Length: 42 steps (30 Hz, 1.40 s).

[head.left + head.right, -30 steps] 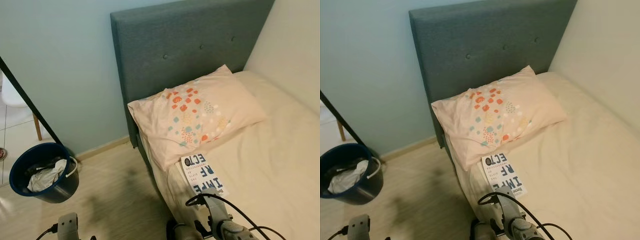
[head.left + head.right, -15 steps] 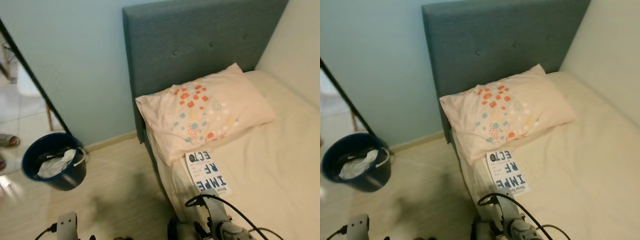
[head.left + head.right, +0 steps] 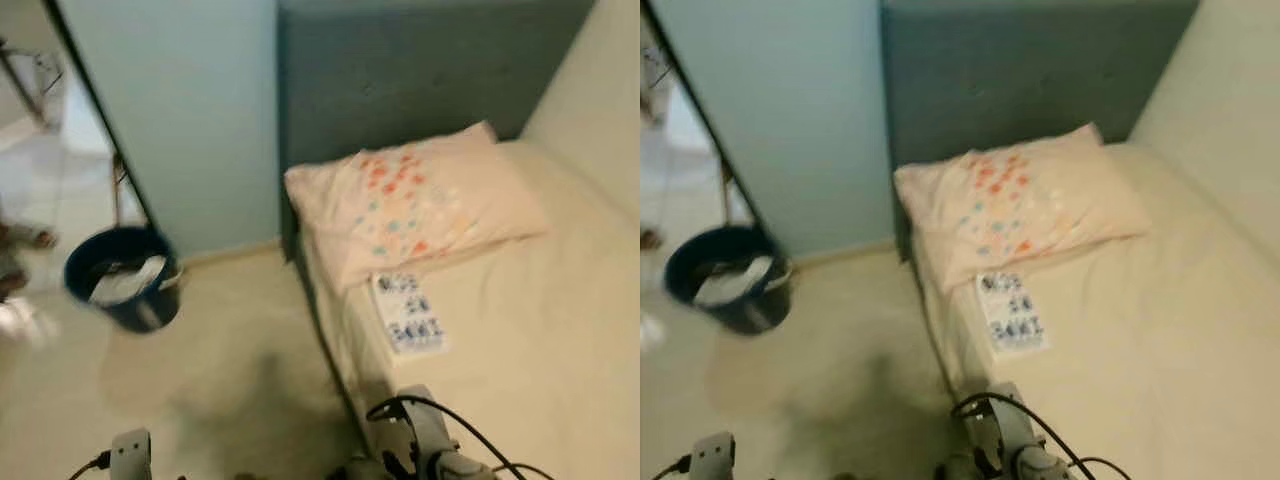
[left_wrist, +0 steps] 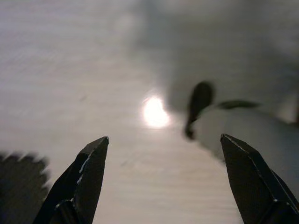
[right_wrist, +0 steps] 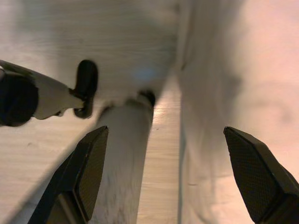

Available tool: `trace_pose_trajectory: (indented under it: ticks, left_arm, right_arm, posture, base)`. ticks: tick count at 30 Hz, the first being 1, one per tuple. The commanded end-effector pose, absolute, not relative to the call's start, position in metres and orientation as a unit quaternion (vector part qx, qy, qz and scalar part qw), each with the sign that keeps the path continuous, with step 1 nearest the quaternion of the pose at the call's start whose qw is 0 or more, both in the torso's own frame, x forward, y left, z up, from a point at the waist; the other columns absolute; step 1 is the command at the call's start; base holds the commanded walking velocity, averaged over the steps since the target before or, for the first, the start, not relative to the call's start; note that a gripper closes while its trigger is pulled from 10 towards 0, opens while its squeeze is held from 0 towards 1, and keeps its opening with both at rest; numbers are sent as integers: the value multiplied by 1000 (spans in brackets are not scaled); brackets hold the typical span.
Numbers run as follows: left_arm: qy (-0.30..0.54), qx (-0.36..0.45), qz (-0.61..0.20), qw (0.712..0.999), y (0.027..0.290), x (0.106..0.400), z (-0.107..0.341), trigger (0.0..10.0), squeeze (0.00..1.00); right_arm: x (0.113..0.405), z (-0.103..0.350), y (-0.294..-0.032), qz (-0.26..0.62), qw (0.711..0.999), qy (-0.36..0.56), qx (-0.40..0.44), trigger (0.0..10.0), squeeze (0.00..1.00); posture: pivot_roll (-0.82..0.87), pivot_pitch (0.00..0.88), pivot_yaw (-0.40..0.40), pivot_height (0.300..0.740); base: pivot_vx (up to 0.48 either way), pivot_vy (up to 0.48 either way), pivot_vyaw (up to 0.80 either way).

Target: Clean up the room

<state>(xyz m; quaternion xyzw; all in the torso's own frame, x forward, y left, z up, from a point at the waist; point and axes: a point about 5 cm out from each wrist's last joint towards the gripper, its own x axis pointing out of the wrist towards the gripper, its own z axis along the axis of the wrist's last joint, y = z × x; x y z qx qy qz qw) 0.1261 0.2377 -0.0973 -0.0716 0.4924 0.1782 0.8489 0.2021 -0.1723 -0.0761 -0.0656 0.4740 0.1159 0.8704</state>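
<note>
The blurred head views show a book (image 3: 408, 313) lying on the bed (image 3: 520, 340) just below the pillow (image 3: 420, 205), and a blue bin (image 3: 124, 290) on the floor beside the wall. The wrist views look down at pale floor (image 4: 93, 84) instead. The left gripper (image 4: 166, 177) and right gripper (image 5: 168, 172) both hang with fingers spread wide, holding and touching nothing, the right one beside the bed's edge.
</note>
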Motion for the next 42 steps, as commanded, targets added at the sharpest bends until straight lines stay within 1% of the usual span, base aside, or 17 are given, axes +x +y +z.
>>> trace_pose_trajectory:
  ticks: [1, 11, 24, 40, 42]
  left_arm:
    - [504, -72, 170, 844, 233, 121, -100, 10000, 0]
    - [505, -71, 163, 845, 230, 122, -101, 10000, 0]
    - [503, -71, 155, 847, 227, 125, -100, 10000, 0]
    - [502, -80, 150, 848, 221, 127, -101, 10000, 0]
    - [498, -81, 152, 850, 221, 127, -101, 10000, 0]
  right_arm:
    - [191, -82, -176, 110, 861, 492, -64, 10000, 0]
    - [190, -82, -178, 109, 859, 496, -68, 10000, 0]
    - [189, -82, -180, 113, 855, 500, -79, 10000, 0]
    - [189, -82, -184, 108, 853, 503, -86, 10000, 0]
    - [188, -82, -185, 107, 853, 504, -86, 10000, 0]
  posture:
    - [-48, 14, 44, 740]
    - [-50, 10, 40, 740]
    - [-53, 0, 32, 740]
    - [-61, 8, 26, 740]
    - [-61, 11, 27, 740]
  base:
    - [-398, 0, 0]
    - [-398, 0, 0]
    - [-387, 0, -800]
    - [-375, 0, -800]
    - [-144, 0, -800]
